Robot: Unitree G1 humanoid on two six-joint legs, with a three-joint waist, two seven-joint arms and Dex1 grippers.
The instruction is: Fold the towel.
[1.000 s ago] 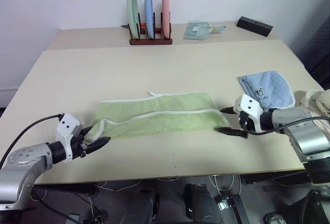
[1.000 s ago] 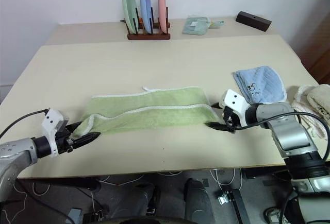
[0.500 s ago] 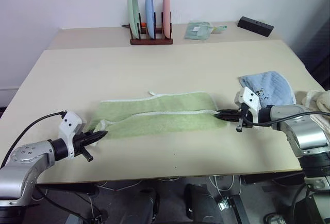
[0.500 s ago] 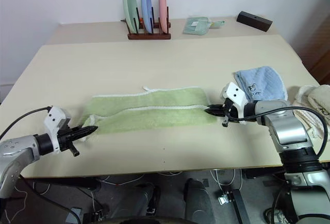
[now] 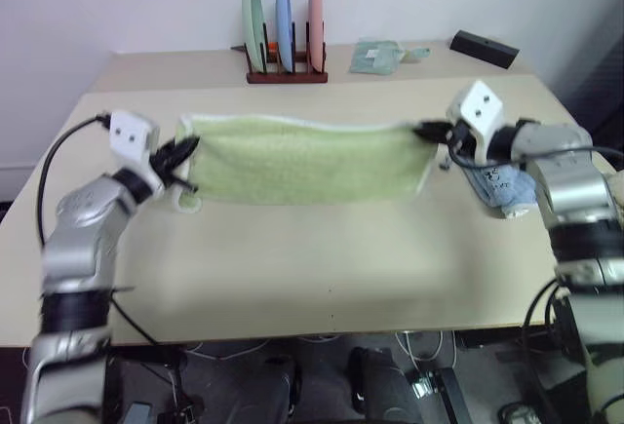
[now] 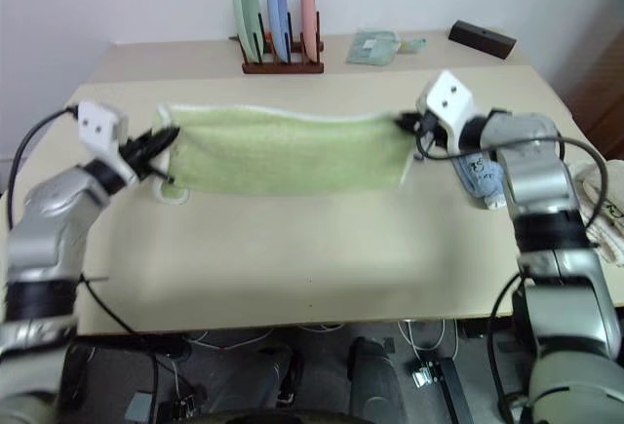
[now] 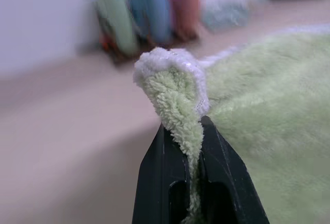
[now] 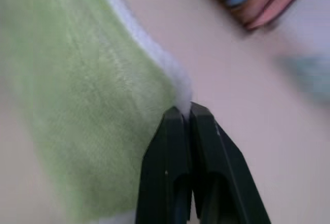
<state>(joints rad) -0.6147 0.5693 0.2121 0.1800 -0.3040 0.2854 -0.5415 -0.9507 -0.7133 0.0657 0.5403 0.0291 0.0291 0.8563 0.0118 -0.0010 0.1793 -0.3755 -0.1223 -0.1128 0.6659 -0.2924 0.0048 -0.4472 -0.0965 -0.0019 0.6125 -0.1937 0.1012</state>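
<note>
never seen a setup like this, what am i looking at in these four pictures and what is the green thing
This is a two-armed humanoid robot at a beige table. Two pictures come from cameras in its head, looking down over its arms. The other two come from a camera on each wrist, looking along that gripper's two black fingers.

The green thing is a light green terry towel with white edging. The left gripper and the right gripper are each shut on an upper corner, holding it stretched above the table.

At the back stands a wooden rack with green, blue and pink plates, beside a small pale green packet and a black block. A light blue cloth lies by the right arm.
</note>
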